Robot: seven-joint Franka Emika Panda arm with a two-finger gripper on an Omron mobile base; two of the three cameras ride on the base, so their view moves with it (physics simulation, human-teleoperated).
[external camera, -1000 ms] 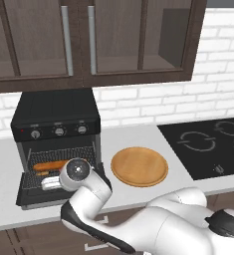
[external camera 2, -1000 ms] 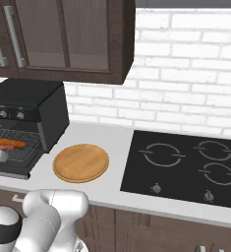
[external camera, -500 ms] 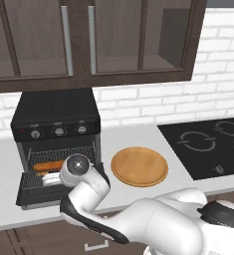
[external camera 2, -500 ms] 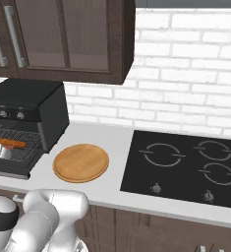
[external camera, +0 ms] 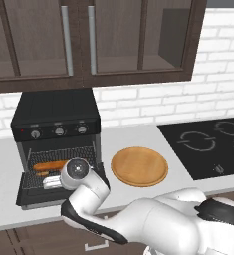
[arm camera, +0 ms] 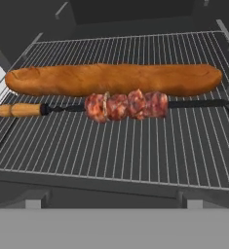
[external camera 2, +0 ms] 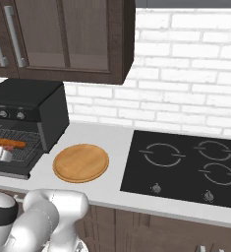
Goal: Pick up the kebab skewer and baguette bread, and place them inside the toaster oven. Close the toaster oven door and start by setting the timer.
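Observation:
The black toaster oven stands on the counter with its door dropped open. On its wire rack lies the baguette bread. The kebab skewer rests just in front of it, wooden handle to the left in the hand view. My gripper hovers over the open door at the oven mouth, facing the rack. It is open and holds nothing; its fingertips are hidden.
Three knobs sit in a row above the oven opening. A bare round wooden plate lies right of the oven. Farther right is the black cooktop. Dark wall cabinets hang overhead.
The arm's lower joints have shifted slightly. The hand stays at the oven mouth, and the baguette and skewer have not moved.

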